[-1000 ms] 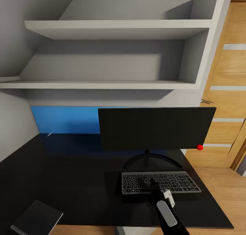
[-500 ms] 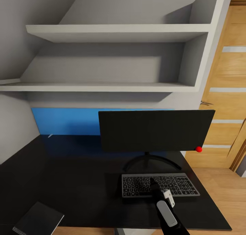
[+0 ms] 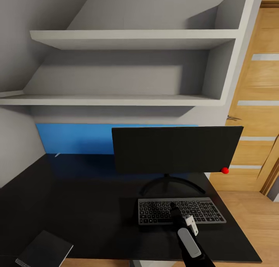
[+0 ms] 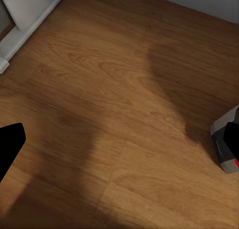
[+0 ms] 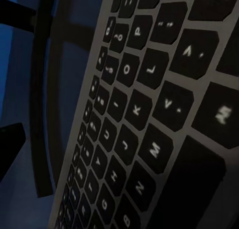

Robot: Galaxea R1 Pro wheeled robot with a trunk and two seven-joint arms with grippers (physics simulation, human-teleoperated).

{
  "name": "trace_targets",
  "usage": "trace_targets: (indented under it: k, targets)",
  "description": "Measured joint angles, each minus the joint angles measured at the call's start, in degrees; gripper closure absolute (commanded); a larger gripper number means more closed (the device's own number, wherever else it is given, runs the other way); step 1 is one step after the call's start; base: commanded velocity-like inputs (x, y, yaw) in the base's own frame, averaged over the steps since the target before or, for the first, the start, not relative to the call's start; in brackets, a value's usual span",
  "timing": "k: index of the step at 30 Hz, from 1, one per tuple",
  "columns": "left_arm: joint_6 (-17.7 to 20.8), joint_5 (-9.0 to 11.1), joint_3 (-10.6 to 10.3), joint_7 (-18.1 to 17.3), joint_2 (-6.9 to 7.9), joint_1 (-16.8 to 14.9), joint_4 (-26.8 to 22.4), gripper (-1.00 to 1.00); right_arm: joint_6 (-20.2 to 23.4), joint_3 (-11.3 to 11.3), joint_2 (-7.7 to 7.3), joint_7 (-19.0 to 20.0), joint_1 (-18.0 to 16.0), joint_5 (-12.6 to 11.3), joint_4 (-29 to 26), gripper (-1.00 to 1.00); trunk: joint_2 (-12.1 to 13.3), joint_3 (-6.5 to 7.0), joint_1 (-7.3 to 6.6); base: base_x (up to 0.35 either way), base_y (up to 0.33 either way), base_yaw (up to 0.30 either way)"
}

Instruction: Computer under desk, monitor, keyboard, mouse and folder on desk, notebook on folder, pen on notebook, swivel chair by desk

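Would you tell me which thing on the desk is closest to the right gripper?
The keyboard: the right gripper sits right over its keys. The monitor stands behind it, and the notebook lies at the desk's far left front corner.

R arm [image 3: 190, 242] reaching fwd, fingers [image 4: 11, 147] on L apart.

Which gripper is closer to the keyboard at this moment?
Right. The right gripper is over the keyboard on the desk; the left gripper hangs above wooden floor, away from it.
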Motion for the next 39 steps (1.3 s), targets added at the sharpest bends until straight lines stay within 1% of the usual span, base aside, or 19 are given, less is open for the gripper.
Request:
trace_targets:
  k: [8, 19, 28, 39]
  targets:
    - [0.1, 0.0, 0.0, 0.0, 0.00, 0.0, 0.0, -1.00, 0.0, 0.0, 0.00, 0.0, 0.0, 0.0, 0.0, -1.00, 0.0, 0.00, 0.01, -0.027, -0.020, 0.000]
    - [0.1, 0.0, 0.0, 0.0, 0.00, 0.0, 0.0, -1.00, 0.0, -0.1, 0.00, 0.1, 0.0, 0.0, 0.1, -1.00, 0.0, 0.00, 0.01, -0.108, -0.095, 0.000]
    - [0.1, 0.0, 0.0, 0.0, 0.02, 0.0, 0.0, -1.00, 0.0, -0.1, 0.00, 0.1, 0.0, 0.0, 0.1, -1.00, 0.0, 0.00, 0.01, -0.156, -0.156, 0.000]
    - [0.0, 0.0, 0.0, 0.0, 0.08, 0.0, 0.0, -1.00, -0.2, -0.1, 0.00, 0.2, 0.0, 0.0, -0.1, -1.00, 0.0, 0.00, 0.00, -0.028, -0.025, 0.000]
